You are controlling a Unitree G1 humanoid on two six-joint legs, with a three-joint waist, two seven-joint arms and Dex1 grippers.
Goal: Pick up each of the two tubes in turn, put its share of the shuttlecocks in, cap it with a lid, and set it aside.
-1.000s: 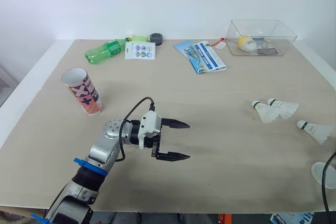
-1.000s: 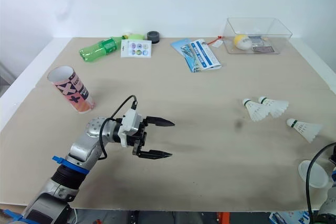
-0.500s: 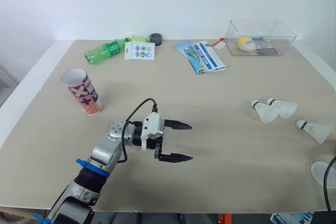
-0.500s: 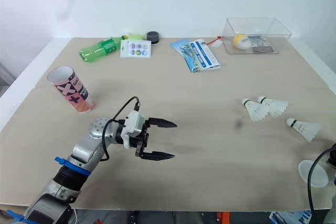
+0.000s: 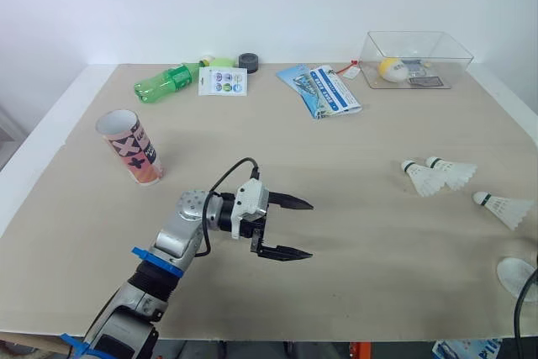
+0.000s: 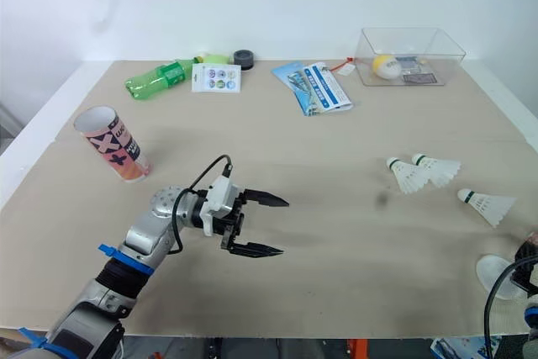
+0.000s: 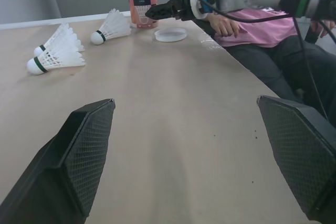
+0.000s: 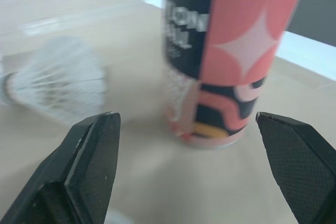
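Lower centre-left of the left eye view: left gripper point(image 5: 296, 229) hovers over bare table point(image 5: 353, 149), fingers spread wide, nothing between them; right gripper point(image 8: 185, 116) also spread and empty, aimed at the NYLON BALL tube point(image 8: 231, 56), which stands upright between the lines of its two fingers but not yet inside them.

Step in hand, my judgement: approach to the shuttlecocks; nothing loaded, nothing capped, so the task is at its start.

Next move as I read it: swing the open right gripper away from the tube and in over the table towards the shuttlecocks; keep clear, since a nudge could tip the tube; one shuttlecock point(image 8: 52, 85) lies near its base, apart from it, and should not be swept.

Counts:
- tubes, two: NYLON BALL tube, plus open tube point(image 5: 130, 147) standing at the left of the frame, mouth open;
- shuttlecocks, three: a touching pair point(image 5: 437, 176) right of centre, a single point(image 5: 503, 208) nearer the right edge;
- lid point(image 5: 514, 275), one counted, lower right corner.

Clutter along the upper edge, untouched: green bottle point(image 5: 168, 81); clear box point(image 5: 418, 58).
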